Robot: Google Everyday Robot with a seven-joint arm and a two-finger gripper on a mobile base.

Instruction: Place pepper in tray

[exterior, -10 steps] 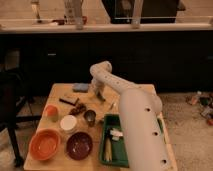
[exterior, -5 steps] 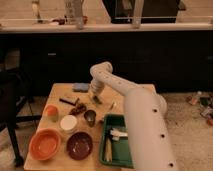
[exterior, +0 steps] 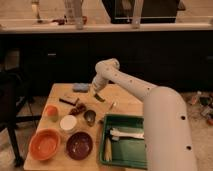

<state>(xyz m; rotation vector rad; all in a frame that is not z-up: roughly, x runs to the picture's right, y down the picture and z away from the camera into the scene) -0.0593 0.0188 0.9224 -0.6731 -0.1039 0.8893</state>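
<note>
The pepper (exterior: 100,97), small, slender and dark green, shows right at the tip of my gripper (exterior: 97,93) over the far middle of the wooden table (exterior: 125,103). I cannot tell whether it is held or lies on the table. The green tray (exterior: 131,148) stands at the table's front right, under my arm's big white link. It holds a pale yellow corn-like item (exterior: 107,150) and a white item (exterior: 128,134).
A blue sponge (exterior: 81,87) lies left of the gripper. A dark stick (exterior: 66,101), a reddish-brown clump (exterior: 77,108), a metal cup (exterior: 90,117), a small orange cup (exterior: 51,111), a white lid (exterior: 68,122), an orange bowl (exterior: 45,144) and a dark bowl (exterior: 79,145) fill the left side.
The arm's big link has shifted to the right and toward the front. The gripper has moved up and a little sideways.
</note>
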